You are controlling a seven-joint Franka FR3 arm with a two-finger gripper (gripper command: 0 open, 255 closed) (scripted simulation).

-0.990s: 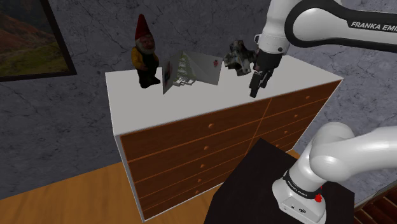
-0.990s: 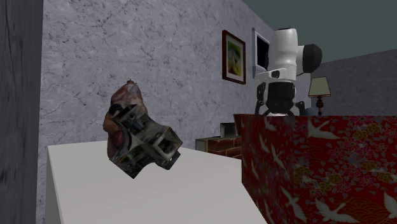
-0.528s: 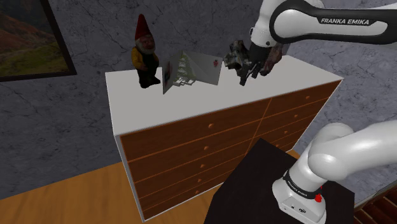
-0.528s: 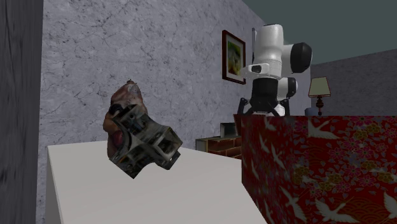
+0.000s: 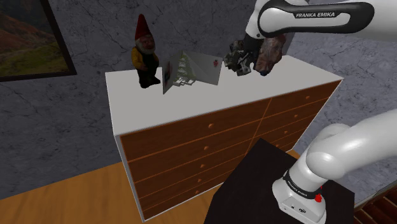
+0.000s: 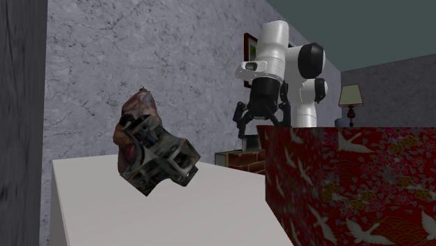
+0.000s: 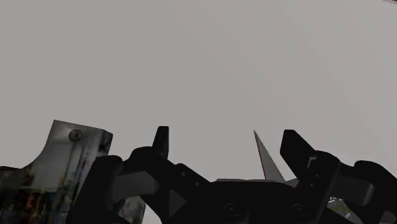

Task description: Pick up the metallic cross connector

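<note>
- Currently the gripper [image 7: 226, 135] is wide open: in the wrist view its two black fingers [image 7: 161, 143] stand well apart and clasp nothing.
- A thin grey pointed sliver [image 7: 266, 162] shows in the gap close to one finger. Cannot tell what it belongs to.
- The metallic cross connector [image 7: 69, 156] lies just outside the other finger, not between the two. One worn grey arm of it with a round screw head is visible there.
- Shoulder view: the connector [image 5: 236, 58] sits near the back of the white dresser top [image 5: 159, 105], at about 1 o'clock from the frame's centre. The hand overlaps its 3 o'clock side; cannot tell whether they touch.
- A brown lump [image 5: 271, 54] sits at 3 o'clock of the hand, just beside it.
- Second exterior view: the connector stands tilted on the white top with the brown lump behind it at 11 o'clock. The spread gripper hangs at its 2 o'clock, apart from it in this view, above a red panel [image 6: 349, 185] patterned with white birds.
- An open white card [image 5: 191, 71] stands at 9 o'clock of the connector. A red-hatted gnome [image 5: 145, 54] stands further out at 9 o'clock.
- Brown drawers [image 5: 210, 143] with small round knobs face the black stand [image 5: 254, 188], which is at 5 o'clock.
- The grey marbled wall [image 5: 95, 38] is farthest, with a framed picture [image 5: 28, 38] at 10 o'clock.
</note>
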